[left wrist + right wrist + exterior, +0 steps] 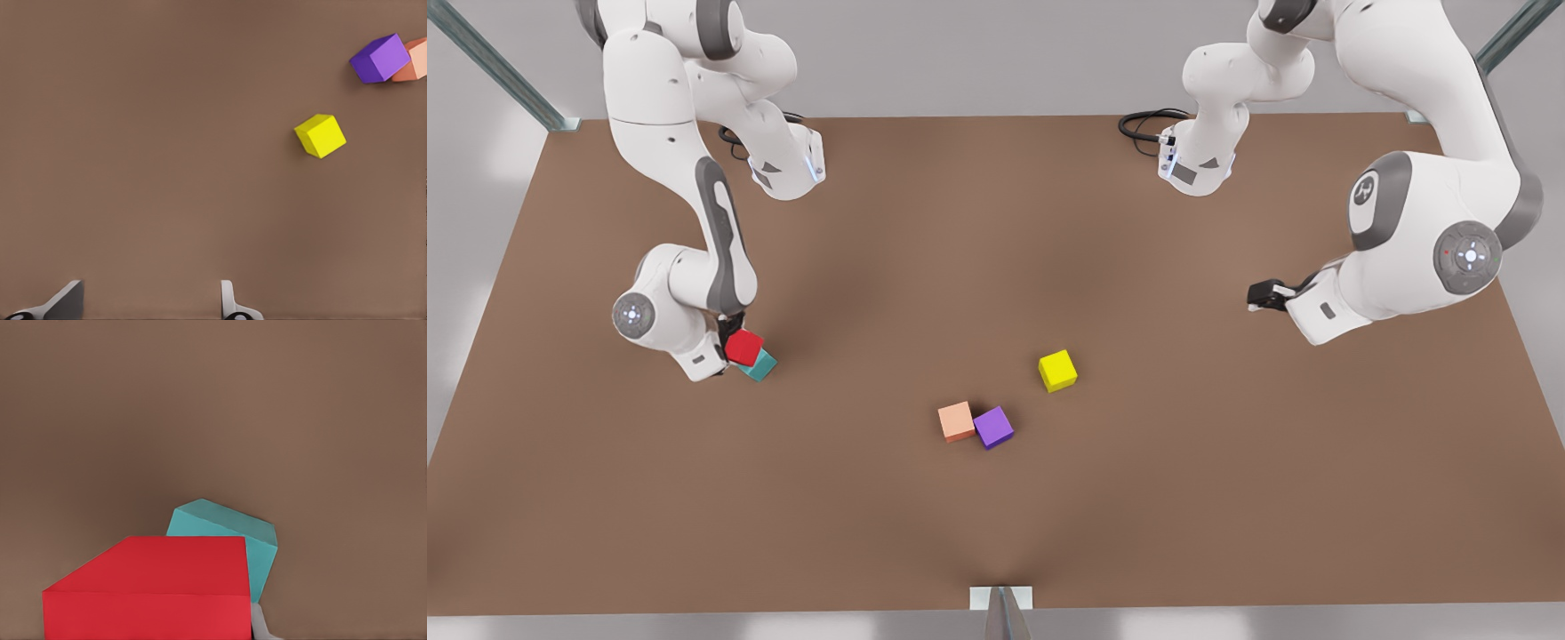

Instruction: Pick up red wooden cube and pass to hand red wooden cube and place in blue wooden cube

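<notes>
At the front view's left, my right gripper [732,345] is shut on the red wooden cube [744,347], held low and tilted. The cube sits right over the teal-blue wooden cube [762,365] and partly covers it. In the right wrist view the red cube [150,590] lies in front of the blue cube [230,533], and one grey finger [260,625] peeks out beside it. My left gripper [1263,295] waits at the front view's right, above the table. In the left wrist view its fingertips [230,303] stand wide apart and open, with nothing between them.
A yellow cube [1057,370] sits near the middle of the brown table [996,533]. A salmon-orange cube [957,421] and a purple cube [993,428] touch each other just in front of it. The yellow cube [321,135] and purple cube [380,59] lie ahead of the left gripper.
</notes>
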Motion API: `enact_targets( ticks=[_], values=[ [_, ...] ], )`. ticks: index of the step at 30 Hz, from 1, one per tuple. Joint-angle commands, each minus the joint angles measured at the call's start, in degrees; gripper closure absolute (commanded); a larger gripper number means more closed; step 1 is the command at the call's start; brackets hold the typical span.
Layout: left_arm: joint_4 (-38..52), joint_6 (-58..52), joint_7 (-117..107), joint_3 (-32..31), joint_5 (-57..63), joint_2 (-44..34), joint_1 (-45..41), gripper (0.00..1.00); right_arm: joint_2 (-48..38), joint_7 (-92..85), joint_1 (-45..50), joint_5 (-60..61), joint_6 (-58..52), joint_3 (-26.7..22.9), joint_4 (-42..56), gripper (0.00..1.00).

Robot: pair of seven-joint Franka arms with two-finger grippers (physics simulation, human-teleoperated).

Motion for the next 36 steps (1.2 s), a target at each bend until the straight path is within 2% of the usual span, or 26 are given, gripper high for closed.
enact_targets(
  ticks=[1, 3, 4, 5, 15, 25, 27, 31, 35, 36],
  values=[
    [0.0, -1.1, -3.7, 0.0, -0.4, 0.0, -0.1, 0.00, -0.3, 10.5, 0.1, 0.0, 4.0, 0.0, -0.4, 0.58],
    [-0.2, -1.1, -3.7, 0.0, -0.4, 0.0, -0.3, 0.00, -0.3, 10.5, 0.1, 0.0, 4.0, 0.0, -0.5, 0.58],
    [-0.2, -1.0, -3.7, -0.1, -0.4, 0.0, -0.3, 0.00, -0.3, 10.5, 0.1, 0.0, 4.0, 0.0, -0.6, 0.54],
    [-0.3, -0.9, -3.8, -0.1, -0.3, 0.0, -0.4, 0.00, -0.3, 10.6, 0.1, 0.0, 4.1, 0.0, -0.6, 0.00],
    [-0.4, -1.1, -4.1, -0.1, -0.3, 0.1, -0.8, 0.00, -0.7, 10.8, 0.6, 0.1, 4.1, 0.2, -0.5, 0.00],
    [-0.2, -2.3, -4.3, -1.0, 1.4, 0.2, -0.8, 0.00, -8.3, 11.6, 1.1, 0.3, -2.6, 0.5, 0.5, 0.00],
    [-0.2, -2.2, -4.3, -1.0, 1.4, 0.2, -0.8, 0.00, -9.0, 17.1, 1.4, 0.2, -7.4, 0.5, 3.5, 0.00],
    [-0.2, -2.2, -4.3, -1.0, 1.4, 0.3, -0.8, 0.00, -7.6, 42.3, 1.6, 0.2, -21.2, 0.5, 13.0, 0.00],
    [0.0, -2.4, -4.3, -1.0, 1.4, 0.2, -0.8, 0.00, 4.4, 63.3, -0.8, 6.8, -42.0, 0.4, 31.9, 0.00],
    [0.0, -2.5, -4.3, -1.0, 1.4, 0.2, -0.8, 0.00, 6.9, 68.1, -1.0, 7.0, -42.8, 0.3, 35.0, 0.00]
  ],
)
